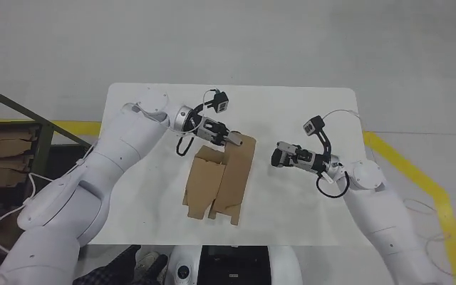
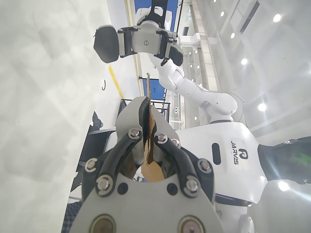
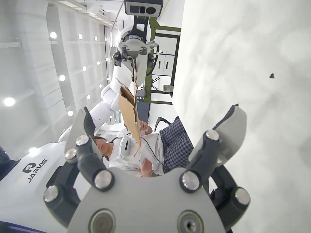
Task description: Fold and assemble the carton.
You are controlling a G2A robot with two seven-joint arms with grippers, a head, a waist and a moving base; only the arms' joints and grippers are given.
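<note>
Between the black ribbed pads of the left gripper (image 1: pixel 231 140) sits one edge of the carton (image 1: pixel 217 178), clenched tight. In the left wrist view the two grey fingers of that gripper (image 2: pixel 147 112) press together on the board with no gap, and the brown sheet (image 2: pixel 149 161) runs edge-on through them. Its cut edge shows the layered, fluted look of corrugated cardboard.

From that grip the carton spreads back toward the robot as a flattened, unassembled sleeve. It is matte brown with straight crease lines along its length. The end farthest from the gripper is cut into notched flaps. In the right wrist view the board (image 3: pixel 128 115) hangs from the left gripper (image 3: pixel 136 69) as a thin slanted panel with a ragged, stepped edge. The held end is raised off the white surface (image 1: pixel 299 107); whether the flap end touches it cannot be told.

Facing it across the gap is the right gripper (image 1: pixel 276 157), near the carton's side edge but not touching it. It is released: its own wrist view shows the gripper (image 3: pixel 159 112) with fingers spread wide. Each finger is a smooth grey shell with a dark grooved pad, and nothing lies between them. The left wrist view shows it (image 2: pixel 142 47) head-on, with its rounded black pads well apart.

Beside the right gripper the surface (image 3: pixel 243 49) is smooth, pale and faintly mottled, with a small dark fleck (image 3: pixel 271 75) on it.
</note>
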